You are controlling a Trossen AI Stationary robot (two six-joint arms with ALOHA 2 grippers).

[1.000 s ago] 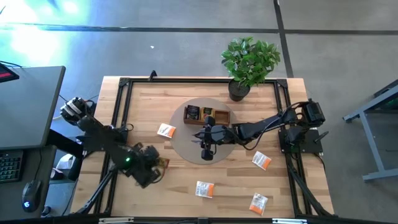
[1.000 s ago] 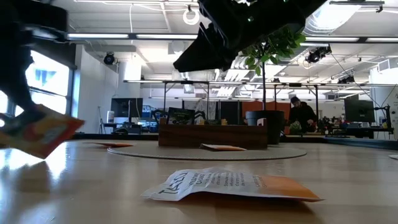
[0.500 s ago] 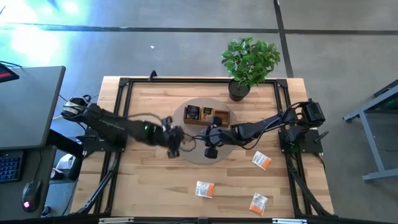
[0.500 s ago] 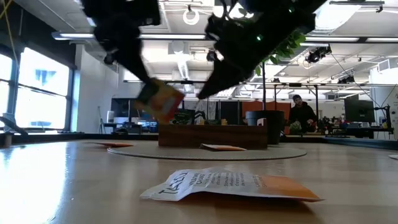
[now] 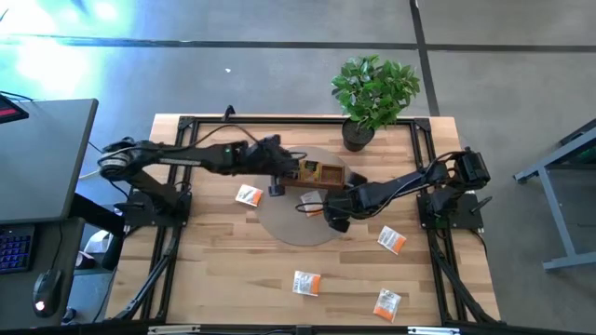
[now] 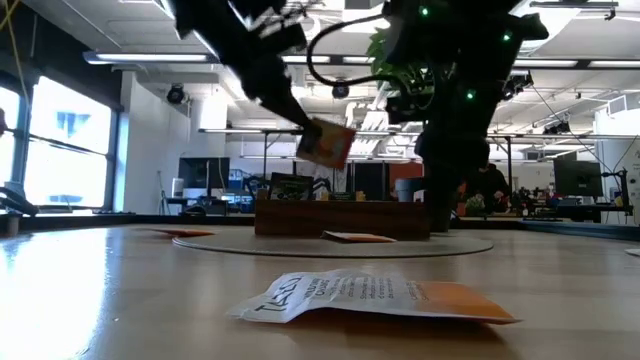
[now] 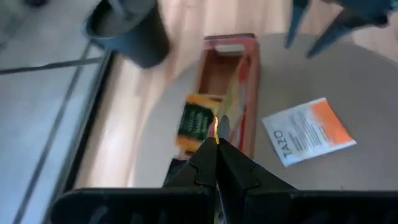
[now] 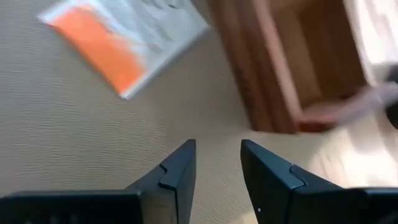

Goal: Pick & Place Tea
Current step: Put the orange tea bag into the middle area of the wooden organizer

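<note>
Held sachet (image 6: 325,142): a yellow-orange tea bag, hanging in the air just above the tray, tilted corner-down in the low view.
Left gripper (image 7: 216,138): fingers pressed together on the sachet's edge; reached out over the tray's left end in the high view.
Right gripper (image 8: 216,163): fingers spread, nothing between them; hovering low over the round mat (image 5: 279,219), just beside the tray.
Tray (image 5: 312,173): wooden, three compartments, on the far side of the mat; some dark sachets already inside.
Mat sachet (image 8: 126,42): white-and-orange, lying flat near the tray, right in front of the right gripper.
Loose sachets: one left of the mat (image 5: 248,195), three on the near half of the table (image 5: 306,283) (image 5: 387,302) (image 5: 391,240), all flat, each turned a different way.
Handling, by my guess: very light, thin, limp paper; bends or crumples readily, not breakable; smooth face may slip.
Where to grip: by one edge or corner, since a flat one gives no height to pinch; a firm nip should do.
Axis: near square, so no real long axis; the held one hangs edge-on under the fingers, its lower corner aimed at the tray.
Fit: likely goes in upright, edge first.
</note>
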